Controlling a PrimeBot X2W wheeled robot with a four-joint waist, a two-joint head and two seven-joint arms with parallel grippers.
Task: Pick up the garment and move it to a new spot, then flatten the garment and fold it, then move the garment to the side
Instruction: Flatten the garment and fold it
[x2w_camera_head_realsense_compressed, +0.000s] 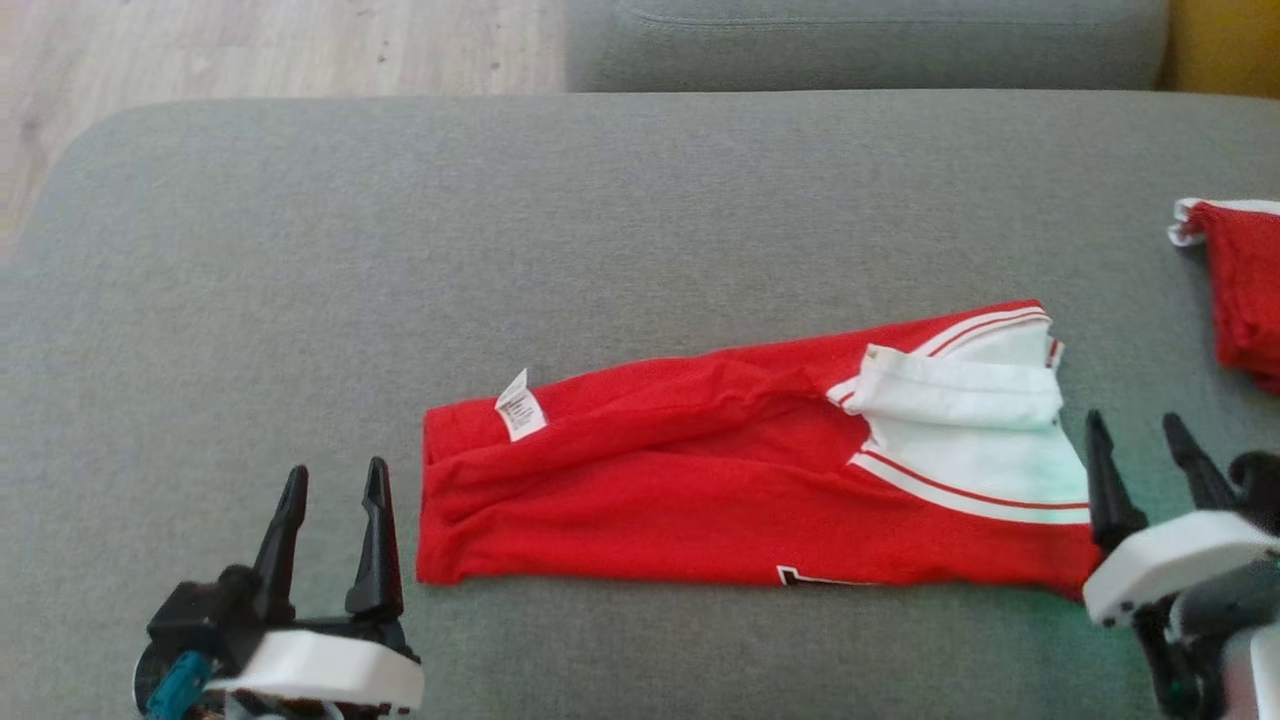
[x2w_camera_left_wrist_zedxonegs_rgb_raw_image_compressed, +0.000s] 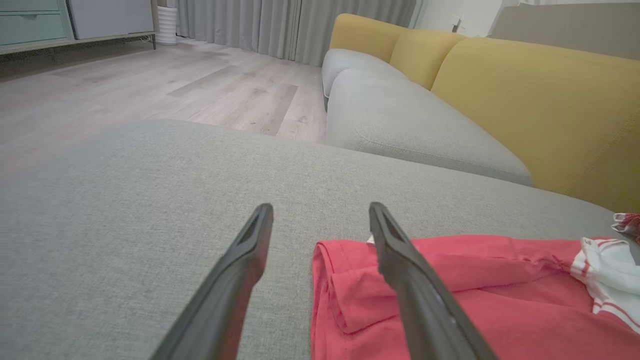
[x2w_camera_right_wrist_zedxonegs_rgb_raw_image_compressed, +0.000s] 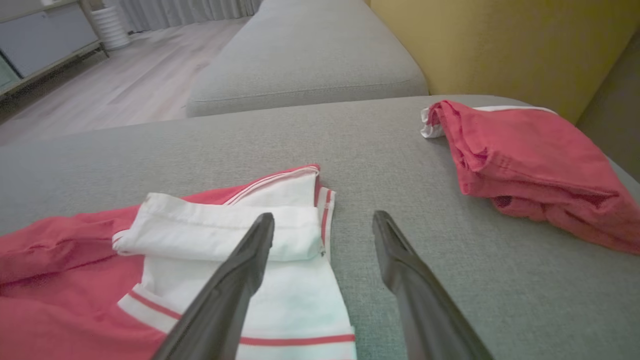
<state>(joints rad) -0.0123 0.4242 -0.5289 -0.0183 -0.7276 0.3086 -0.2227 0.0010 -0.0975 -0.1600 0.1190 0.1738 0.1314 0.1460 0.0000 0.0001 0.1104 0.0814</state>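
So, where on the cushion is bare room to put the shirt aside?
The cushion is bare left of the shirt, beyond the left claw, and along the far strip behind it. Crowded: the right end, where the right claw sits between shirt and another red garment.

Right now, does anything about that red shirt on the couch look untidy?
Slightly. The shirt lies in a long strip, but its white sleeve is flopped crookedly across one end and its label sticks out at the other. Another red garment sits rumpled nearby.
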